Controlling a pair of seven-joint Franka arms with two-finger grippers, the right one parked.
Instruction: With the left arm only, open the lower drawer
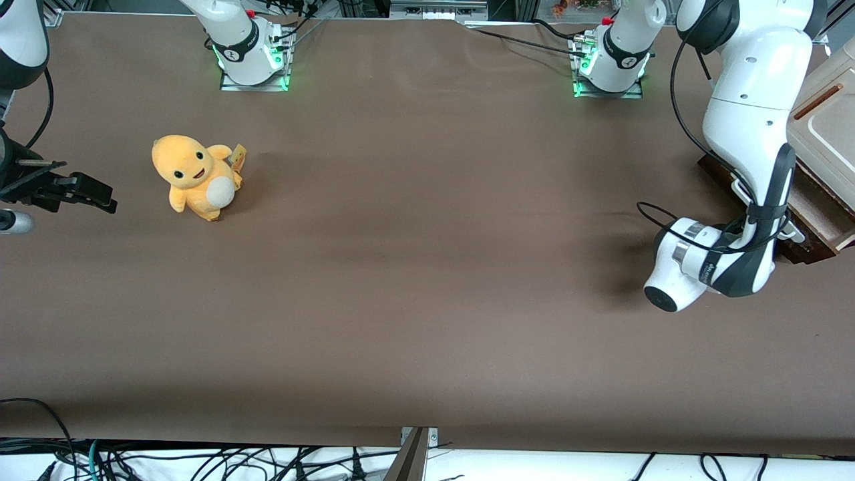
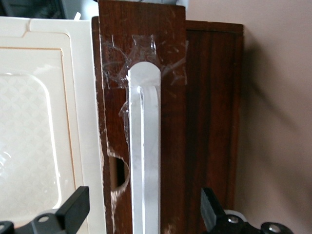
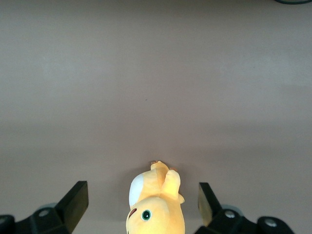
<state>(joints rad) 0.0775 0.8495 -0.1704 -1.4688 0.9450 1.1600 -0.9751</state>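
The lower drawer's dark brown front point(image 2: 170, 122) takes up the middle of the left wrist view, with its white loop handle point(image 2: 144, 146) running down the middle. My left gripper point(image 2: 144, 204) is open. Its black fingers point(image 2: 73, 207) stand one on each side of the handle and touch neither it nor the wood. In the front view the left arm point(image 1: 748, 133) bends down in front of the drawer point(image 1: 818, 217) and hides the gripper. A strip of the drawer's pale tan wall shows under the cream-white upper part point(image 1: 828, 127).
A yellow plush toy point(image 1: 197, 177) sits on the brown table cloth point(image 1: 427, 267) toward the parked arm's end. The cabinet stands at the working arm's end, at the table's edge. Cables lie along the near edge.
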